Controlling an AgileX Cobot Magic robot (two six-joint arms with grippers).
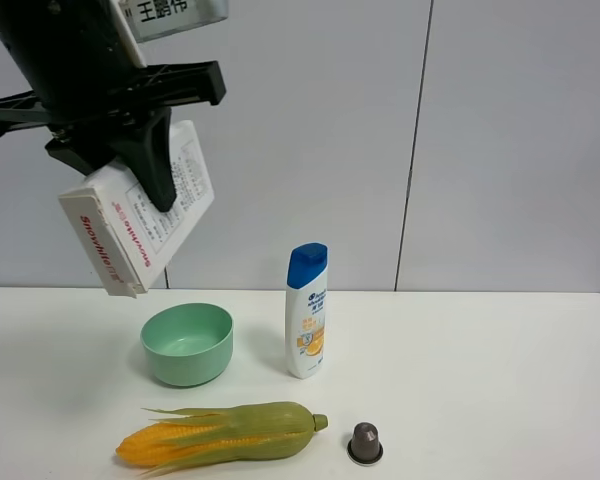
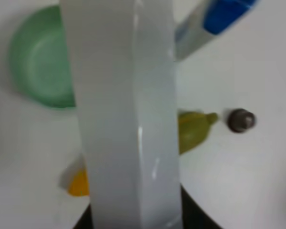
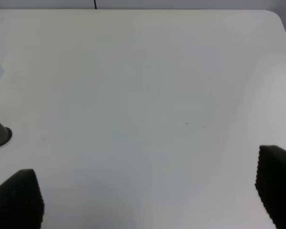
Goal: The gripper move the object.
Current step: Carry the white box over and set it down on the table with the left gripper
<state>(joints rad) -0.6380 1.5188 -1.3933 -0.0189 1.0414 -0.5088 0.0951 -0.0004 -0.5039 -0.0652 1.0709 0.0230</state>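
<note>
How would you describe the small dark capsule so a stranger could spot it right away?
Start at the white table, near its front edge. Just right of the corn cob and its green tip sits the capsule. It is the smallest thing there, a dark stubby cone, unlike the tall blue-capped bottle behind it.

White carton (image 1: 140, 215): paperboard, smooth, w/ a soft sheen along its face in the left wrist view. left gripper (image 1: 152, 180): black plastic, matt. right gripper (image 3: 148, 191): pads (image 3: 276, 188) black, finely ribbed, matt. Mint bowl (image 1: 187, 343): plastic, smooth, semi-gloss. shampoo bottle (image 1: 307, 312): glossy plastic, incl. blue cap. corn (image 1: 230, 432): husk smooth, slightly waxy. capsule (image 1: 365, 442): dull grey, looks like metal. table (image 1: 500, 380): white, smooth, matt.
</note>
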